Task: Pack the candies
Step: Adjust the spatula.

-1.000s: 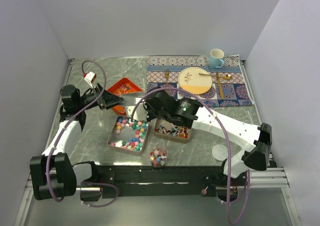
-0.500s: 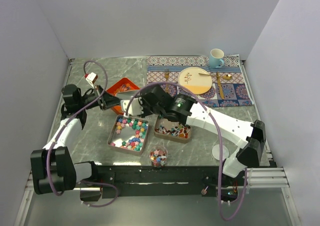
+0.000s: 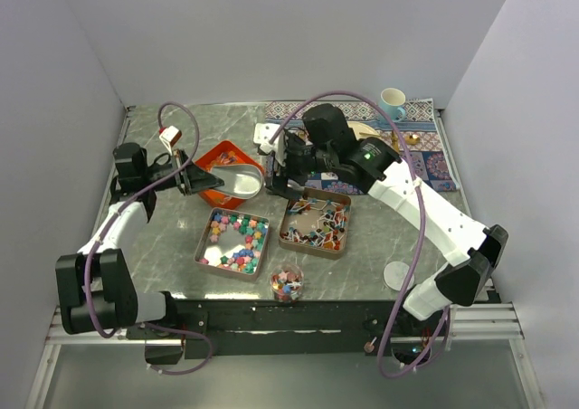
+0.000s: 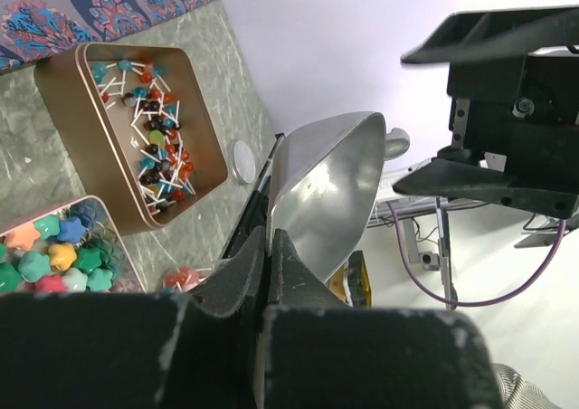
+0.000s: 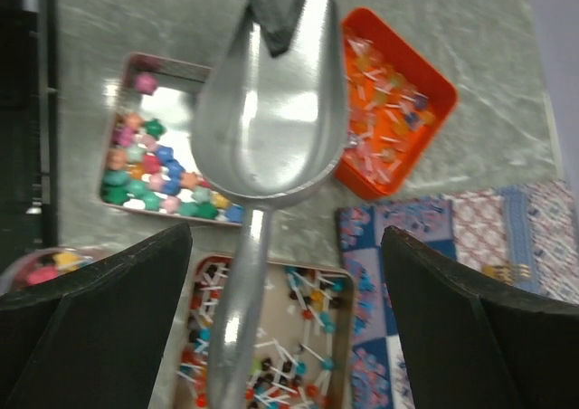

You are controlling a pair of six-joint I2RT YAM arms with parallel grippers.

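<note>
An empty metal scoop (image 3: 239,182) hangs in the air over the inner corner of the orange tray (image 3: 215,156). My left gripper (image 3: 191,181) is shut on the front rim of the scoop (image 4: 327,188), its fingertips (image 4: 288,257) pinched on the thin edge. The scoop's handle (image 5: 242,311) runs between the spread fingers of my open right gripper (image 3: 274,167), apart from both. Chunky star candies (image 3: 237,241) fill the silver tin. Slim stick candies (image 3: 316,227) lie in the brown tin. More candies (image 5: 384,90) lie in the orange tray, and a small cup (image 3: 287,282) holds a few.
At the back right a patterned placemat (image 3: 425,169) carries a plate (image 3: 355,145), cutlery and a blue mug (image 3: 391,106). A white round lid (image 3: 396,274) lies near the front right edge. Walls close the table on three sides.
The left gripper closed on the scoop's rim. The right gripper let go of the handle, opened wide and rose a little, turning. The scoop stayed over the orange tray.
</note>
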